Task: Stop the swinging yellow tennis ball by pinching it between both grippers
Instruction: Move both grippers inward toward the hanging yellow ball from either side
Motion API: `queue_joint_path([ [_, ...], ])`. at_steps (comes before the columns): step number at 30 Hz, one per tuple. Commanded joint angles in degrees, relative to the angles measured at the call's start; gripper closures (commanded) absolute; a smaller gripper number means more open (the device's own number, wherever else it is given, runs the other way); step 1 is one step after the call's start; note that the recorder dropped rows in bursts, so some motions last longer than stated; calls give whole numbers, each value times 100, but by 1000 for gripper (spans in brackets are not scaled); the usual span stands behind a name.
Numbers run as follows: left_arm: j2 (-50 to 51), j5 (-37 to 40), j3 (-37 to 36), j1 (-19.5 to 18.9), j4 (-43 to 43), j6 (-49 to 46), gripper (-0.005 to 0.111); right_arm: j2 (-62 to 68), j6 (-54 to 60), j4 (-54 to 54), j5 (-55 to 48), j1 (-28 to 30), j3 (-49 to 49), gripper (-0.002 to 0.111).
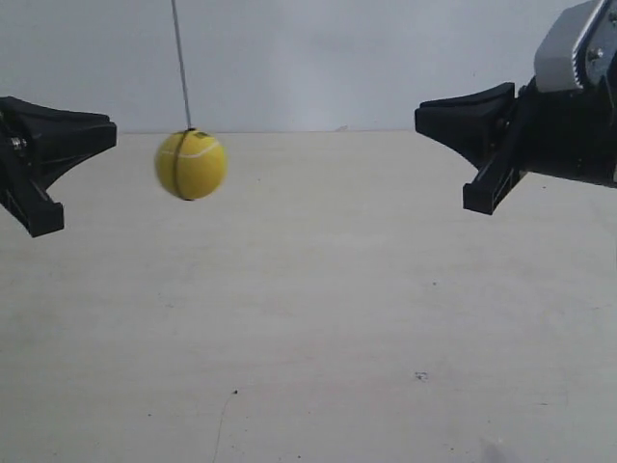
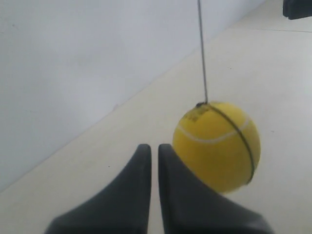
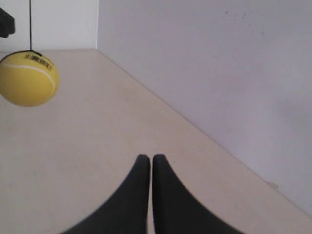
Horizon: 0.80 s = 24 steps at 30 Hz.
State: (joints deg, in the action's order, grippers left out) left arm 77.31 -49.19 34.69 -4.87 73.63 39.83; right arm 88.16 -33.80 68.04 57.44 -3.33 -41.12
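The yellow tennis ball hangs on a thin dark string above the pale table, slightly blurred. My left gripper is at the exterior view's left, shut and empty, its tip a short gap from the ball. In the left wrist view the ball looms just beyond and to one side of the closed left gripper. My right gripper is at the exterior view's right, shut and empty, far from the ball. From the right gripper the ball looks small and distant.
A pale beige table lies below, with a plain white wall behind it. A grey-white camera box sits on the right arm. The opposite gripper shows as a dark corner in the left wrist view.
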Motion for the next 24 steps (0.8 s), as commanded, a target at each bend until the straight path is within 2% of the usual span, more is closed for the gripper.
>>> queue_joint_path([
  [1,454,-238,269,-15,334,257,102,135,-88,161,48,-276,-144,108],
  [7,914,-347,333,-15,371,151,102,174,-63,176,13,-471,-171,108],
  [18,950,-756,396,-15,372,-56,102,486,-45,237,-147,-471,-543,108],
  [24,1002,-864,653,-15,637,145,102,783,-172,429,304,-471,-708,108],
])
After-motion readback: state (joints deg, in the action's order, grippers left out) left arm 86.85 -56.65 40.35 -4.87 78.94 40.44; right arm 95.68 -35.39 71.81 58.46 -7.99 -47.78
